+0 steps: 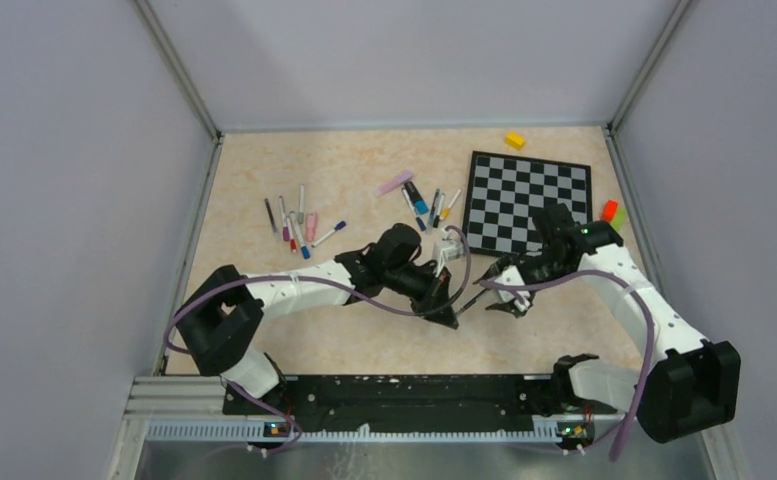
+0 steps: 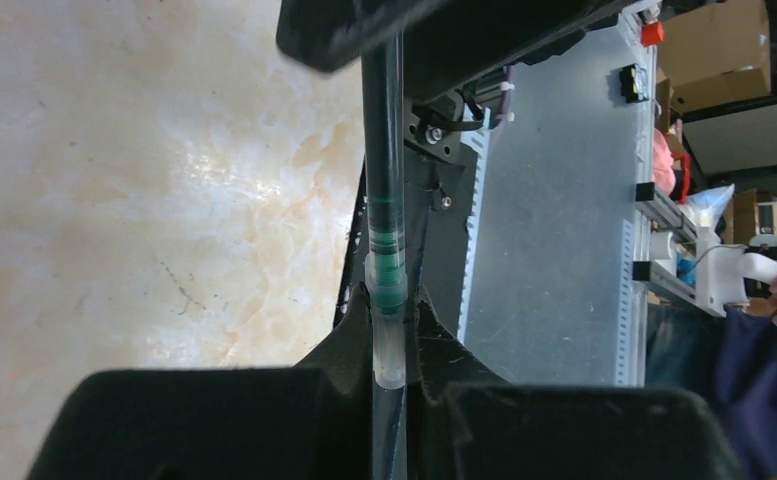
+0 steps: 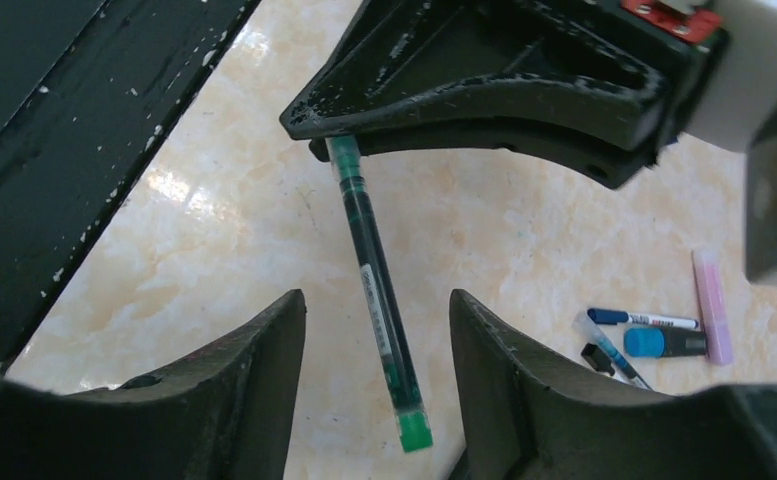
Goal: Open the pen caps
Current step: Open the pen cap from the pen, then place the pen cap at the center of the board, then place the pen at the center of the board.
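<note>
Above the middle of the bench's [image 1: 294, 350] near edge, a green pen [image 3: 364, 250] was clamped in the shut left hand [image 1: 449, 312], its seemingly clear cap [image 2: 388, 340] in that grip, so the empty, parted right hand [image 3: 376, 297] could pull.

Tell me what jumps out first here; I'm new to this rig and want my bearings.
A dark green pen juts from the shut left gripper at mid-table, its free end between the fingers of the open right gripper. Beyond, a chessboard lies far right, with loose pens scattered to its left.
</note>
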`<state>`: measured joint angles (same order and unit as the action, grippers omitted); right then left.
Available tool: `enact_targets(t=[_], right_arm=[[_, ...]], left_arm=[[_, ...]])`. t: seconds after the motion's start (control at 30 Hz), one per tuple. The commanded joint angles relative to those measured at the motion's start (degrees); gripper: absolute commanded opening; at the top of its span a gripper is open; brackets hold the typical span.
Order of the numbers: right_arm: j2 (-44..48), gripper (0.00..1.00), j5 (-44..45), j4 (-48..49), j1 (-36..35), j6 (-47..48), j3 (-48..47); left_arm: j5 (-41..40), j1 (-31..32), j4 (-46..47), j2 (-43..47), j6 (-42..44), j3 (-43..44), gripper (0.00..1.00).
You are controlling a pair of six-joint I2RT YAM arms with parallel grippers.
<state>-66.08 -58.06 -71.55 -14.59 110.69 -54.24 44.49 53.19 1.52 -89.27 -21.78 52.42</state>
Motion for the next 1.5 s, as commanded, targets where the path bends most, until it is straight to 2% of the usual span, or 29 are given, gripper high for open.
enact_targets(t=[0.0, 0.2, 0.3, 0.37, 0.43, 0.6, 0.7, 0.83, 1.0, 1.07, 1.17, 1.2, 1.27, 1.4, 1.47], right_arm=[[1.3, 0.51, 4.8, 3.1, -4.7, 1.7, 1.6], [1.3, 0.37, 9.1, 5.1, -8.6, 0.5, 2.5], [1.6, 0.29, 8.6, 4.3, -9.0, 0.7, 2.0], [1.9, 0.2, 8.4, 3.9, -9.0, 0.9, 1.6], [2.1, 0.0, 9.1, 3.7, -9.0, 0.9, 1.4], [3.8, 0.0, 14.2, 3.2, -7.5, 3.7, 2.7], [5.1, 0.0, 12.7, 4.8, -1.6, 4.0, 3.9], [5.9, 0.0, 10.5, 6.8, 3.8, 4.4, 6.0], [5.8, 0.0, 8.2, 11.4, 4.4, -0.9, 9.6], [6.0, 0.0, 5.2, 16.3, 4.5, -10.3, 12.0], [6.1, 0.0, 2.2, 27.6, 4.4, -32.2, 16.1], [6.1, 0.0, 2.9, 34.2, 4.5, -39.7, 17.5], [5.5, 0.0, 8.1, 41.1, 4.4, -52.7, 18.7], [1.1, 0.0, 14.9, 47.4, 4.4, -65.3, 18.3], [-2.1, 0.0, 17.3, 48.6, 4.3, -68.3, 17.8]], left_arm=[[5.0, 0.0, 5.1, -1.0, -2.6, 2.6, 0.0], [8.3, 0.0, 5.0, -3.4, -5.2, 4.6, 0.0], [8.3, -0.1, 4.0, -4.0, -4.9, 5.0, 0.0], [8.5, -0.3, 3.3, -4.3, -4.7, 5.1, 0.0], [9.1, -0.5, 2.2, -4.7, -5.0, 5.1, 0.0], [10.7, -0.8, -5.6, -4.0, -2.4, 4.4, 0.0], [11.6, -0.9, -9.5, -2.1, -0.3, 1.3, 0.0], [13.9, -0.9, -8.9, 1.4, -1.3, -4.7, 0.0], [13.6, -1.1, -10.4, 6.3, -0.6, -8.9, 0.0], [7.6, -1.3, -11.7, 9.3, 0.0, -9.3, 0.0], [-8.2, -1.9, -13.7, 14.1, 0.2, -10.0, 0.0], [-14.2, -2.0, -13.7, 16.0, 0.2, -10.7, 0.0], [-28.7, -2.0, -13.8, 19.8, -2.7, -13.3, 0.0], [-54.8, -2.1, -14.7, 25.7, -9.6, -18.6, 0.0], [-63.3, -2.3, -17.4, 26.3, -14.1, -19.2, 0.0]])
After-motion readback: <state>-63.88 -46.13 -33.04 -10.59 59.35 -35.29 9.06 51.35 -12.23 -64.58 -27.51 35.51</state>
